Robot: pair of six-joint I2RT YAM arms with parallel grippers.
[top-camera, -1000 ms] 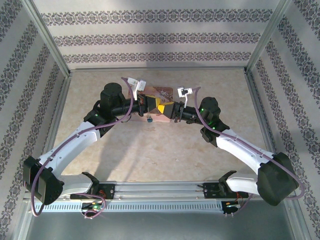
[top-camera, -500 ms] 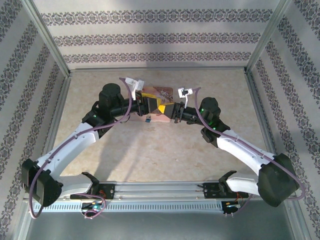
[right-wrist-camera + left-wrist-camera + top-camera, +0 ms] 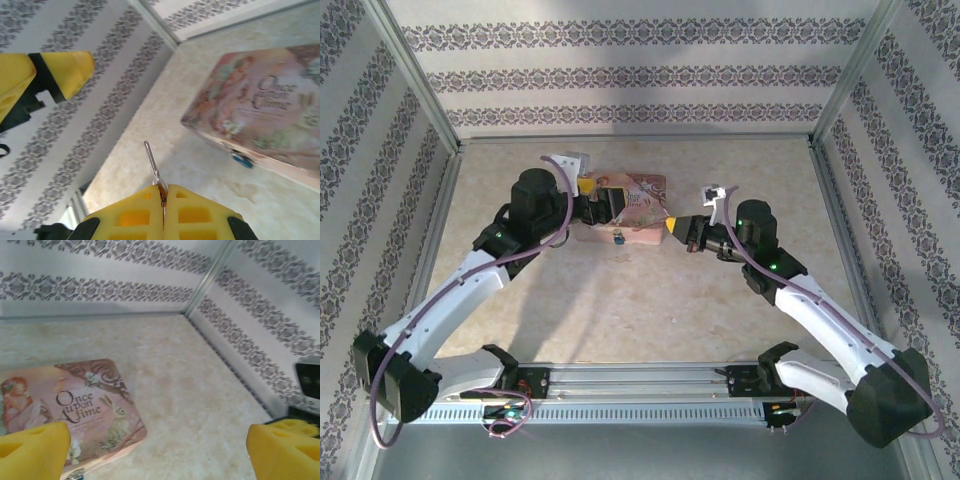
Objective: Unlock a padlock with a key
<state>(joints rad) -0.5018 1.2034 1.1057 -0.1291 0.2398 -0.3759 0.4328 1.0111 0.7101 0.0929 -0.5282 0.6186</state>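
The tiny blue padlock (image 3: pixel 618 239) hangs from the clasp on the near side of the flat pink box (image 3: pixel 635 205). My right gripper (image 3: pixel 672 228) hangs right of the box, shut on a thin silvery key (image 3: pixel 154 167) that sticks out past its yellow pads (image 3: pixel 135 215). My left gripper (image 3: pixel 600 197) hovers over the box's left end. In its wrist view the left gripper (image 3: pixel 157 455) is open, nothing between its yellow fingers (image 3: pixel 32 450), the box lid (image 3: pixel 75 405) below.
Patterned walls with metal corner posts (image 3: pixel 415 75) enclose the beige tabletop (image 3: pixel 640 300) at the back and both sides. The arms' base rail (image 3: pixel 640 385) runs along the near edge. One yellow finger (image 3: pixel 60 72) of the left gripper appears at the upper left of the right wrist view.
The two grippers met over the box; now they are apart. My left gripper has opened and drawn back left. My right gripper has pulled away to the right, holding the key.
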